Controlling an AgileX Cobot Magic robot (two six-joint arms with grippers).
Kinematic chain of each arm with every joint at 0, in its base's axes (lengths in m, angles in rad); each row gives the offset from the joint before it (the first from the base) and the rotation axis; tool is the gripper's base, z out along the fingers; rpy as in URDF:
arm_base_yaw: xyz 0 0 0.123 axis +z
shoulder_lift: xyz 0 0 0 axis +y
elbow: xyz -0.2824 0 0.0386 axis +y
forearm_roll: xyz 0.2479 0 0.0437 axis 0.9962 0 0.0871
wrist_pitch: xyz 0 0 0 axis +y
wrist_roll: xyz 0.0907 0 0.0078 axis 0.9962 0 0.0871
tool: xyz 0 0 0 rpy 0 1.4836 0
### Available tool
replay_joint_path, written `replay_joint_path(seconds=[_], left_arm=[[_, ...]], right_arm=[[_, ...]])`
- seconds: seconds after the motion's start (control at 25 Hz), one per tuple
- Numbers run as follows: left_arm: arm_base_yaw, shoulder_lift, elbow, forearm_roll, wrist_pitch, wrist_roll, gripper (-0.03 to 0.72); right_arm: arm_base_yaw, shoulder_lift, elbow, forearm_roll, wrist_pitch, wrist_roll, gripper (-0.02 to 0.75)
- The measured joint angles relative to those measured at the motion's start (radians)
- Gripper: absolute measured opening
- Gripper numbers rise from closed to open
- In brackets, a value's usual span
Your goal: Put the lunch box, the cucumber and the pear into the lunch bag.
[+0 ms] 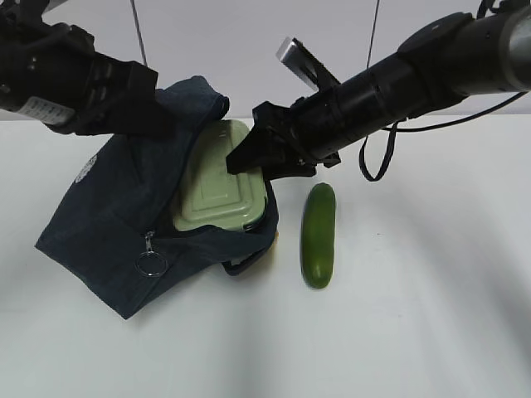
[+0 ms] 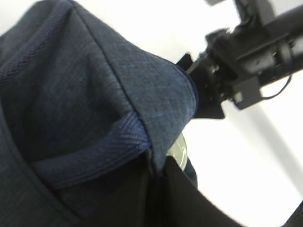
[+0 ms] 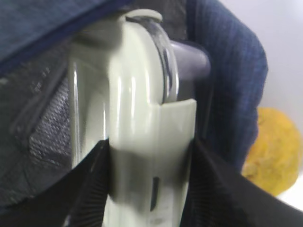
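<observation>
The navy lunch bag (image 1: 108,207) lies on its side on the white table with its mouth held up. My left gripper (image 1: 156,112) is shut on the bag's upper edge, pinching the fabric (image 2: 154,175). The lunch box (image 1: 220,186), with its sage-green lid up, sits partly inside the mouth. My right gripper (image 1: 249,156) is shut on its far end, a finger on each side (image 3: 149,156). The dark green cucumber (image 1: 319,235) lies on the table just right of the bag. The yellow pear (image 3: 274,146) rests beside the bag's outer wall (image 3: 232,71) and is almost hidden in the exterior view.
The zipper's silver ring pull (image 1: 151,264) hangs at the bag's front edge, and a strap loop (image 1: 241,265) sticks out below the mouth. White table (image 1: 415,315) spreads to the right and front. A cable (image 1: 377,157) loops under the right arm.
</observation>
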State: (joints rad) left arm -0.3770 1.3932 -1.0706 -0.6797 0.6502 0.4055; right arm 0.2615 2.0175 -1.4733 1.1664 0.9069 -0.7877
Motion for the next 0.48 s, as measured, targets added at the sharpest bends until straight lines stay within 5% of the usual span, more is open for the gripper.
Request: replay_joint_path(seconds=[0.48], left_arm=[[0.0, 0.0, 0.0, -0.01, -0.028, 0.004, 0.001]], right_arm=[[0.034, 0.022, 0.0, 0.12, 0.015, -0.097, 0.372]])
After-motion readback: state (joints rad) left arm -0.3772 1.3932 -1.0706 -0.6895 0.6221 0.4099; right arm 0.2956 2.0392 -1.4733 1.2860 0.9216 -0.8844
